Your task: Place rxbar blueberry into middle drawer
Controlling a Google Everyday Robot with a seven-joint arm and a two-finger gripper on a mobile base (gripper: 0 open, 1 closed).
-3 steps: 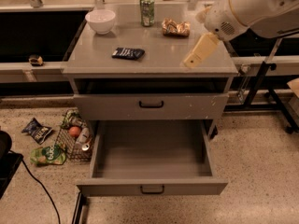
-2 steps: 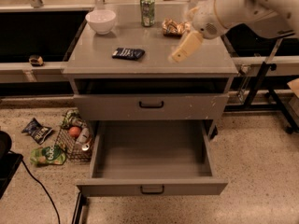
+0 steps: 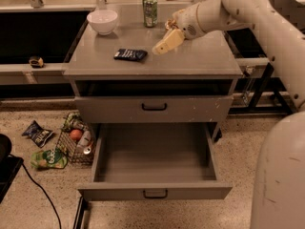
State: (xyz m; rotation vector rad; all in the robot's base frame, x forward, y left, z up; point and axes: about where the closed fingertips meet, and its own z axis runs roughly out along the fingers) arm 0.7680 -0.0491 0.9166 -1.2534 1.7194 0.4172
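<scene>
The small, flat rxbar blueberry, in a dark navy wrapper with pale lettering, lies on the grey table with its long axis left-right. The tan gripper hovers just right of it, not touching it. The gripper is fully open. Below, the wide grey middle drawer stands open.

The arm is cased in smooth off-white rounded shells, with a small dark dotted patch at the wrist, and the tan gripper is seen over the cabinet top.
</scene>
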